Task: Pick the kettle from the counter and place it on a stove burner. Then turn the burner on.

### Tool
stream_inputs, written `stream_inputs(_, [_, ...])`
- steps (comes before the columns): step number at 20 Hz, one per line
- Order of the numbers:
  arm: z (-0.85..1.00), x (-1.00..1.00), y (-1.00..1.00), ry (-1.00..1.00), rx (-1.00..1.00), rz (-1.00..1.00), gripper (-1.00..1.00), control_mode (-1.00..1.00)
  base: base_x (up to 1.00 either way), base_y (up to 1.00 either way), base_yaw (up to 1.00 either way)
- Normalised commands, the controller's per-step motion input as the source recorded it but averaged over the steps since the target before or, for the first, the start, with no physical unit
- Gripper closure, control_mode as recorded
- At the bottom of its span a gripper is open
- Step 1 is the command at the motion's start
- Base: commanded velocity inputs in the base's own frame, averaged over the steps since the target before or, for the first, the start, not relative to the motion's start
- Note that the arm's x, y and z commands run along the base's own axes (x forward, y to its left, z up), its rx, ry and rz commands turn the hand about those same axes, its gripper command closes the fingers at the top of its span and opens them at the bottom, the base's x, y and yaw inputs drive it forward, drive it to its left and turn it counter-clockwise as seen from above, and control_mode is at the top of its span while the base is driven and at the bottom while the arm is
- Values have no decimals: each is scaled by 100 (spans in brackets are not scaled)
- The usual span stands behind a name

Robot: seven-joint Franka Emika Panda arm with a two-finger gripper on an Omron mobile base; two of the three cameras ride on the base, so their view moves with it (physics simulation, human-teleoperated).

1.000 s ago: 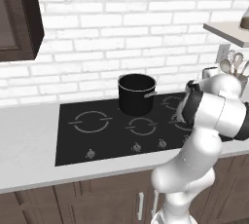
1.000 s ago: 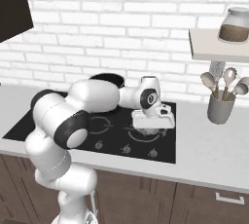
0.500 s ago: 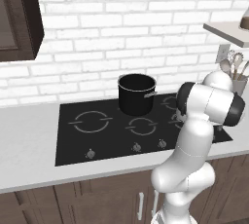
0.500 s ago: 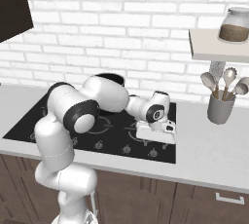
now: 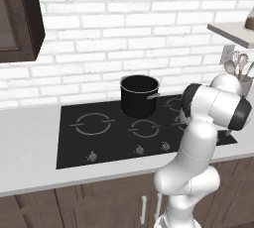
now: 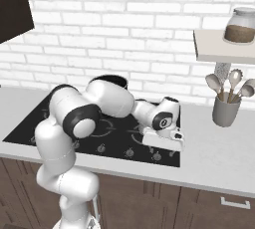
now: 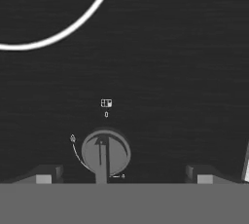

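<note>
The stove (image 5: 99,142) was a flat black glass cooktop with grey ring markings, set into the pale table (image 5: 30,142) over dark brown cabinets, with a row of small knobs along its front edge. The end effector (image 6: 164,146) hung low over the front right part of the stove (image 6: 25,128), above the knob row and close to the edge where the glass met the table (image 6: 219,148). In the hand view its two dark fingertips stood wide apart, gripping nothing, at either side of a round grey knob (image 7: 105,152), with clear glass between each tip and the knob. The knob's raised bar pointed towards a small "0" printed on the stove (image 7: 170,72) just beyond it, and part of a white burner ring (image 7: 73,23) curved farther off. A tall black pot (image 5: 139,94) stood on a rear burner; its inside looked dark and what it held could not be told. On the table to the right, a grey utensil cup (image 6: 225,111) held several spoons (image 6: 226,81). Above it, a wall shelf (image 6: 219,49) carried a glass jar (image 6: 240,25) filled with something brown.
</note>
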Motion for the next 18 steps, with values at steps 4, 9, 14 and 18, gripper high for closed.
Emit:
stream_inputs(4, [-6,0,4,0,0,0,-100,-100,0,0,0])
stream_inputs(9, [-9,4,18,-7,0,0,-100,-100,0,0,0])
stream_inputs(14, [0,1,1,-6,0,0,100,-100,0,0,0])
stream_inputs(18, [0,0,0,0,0,0,100,-100,0,0,0])
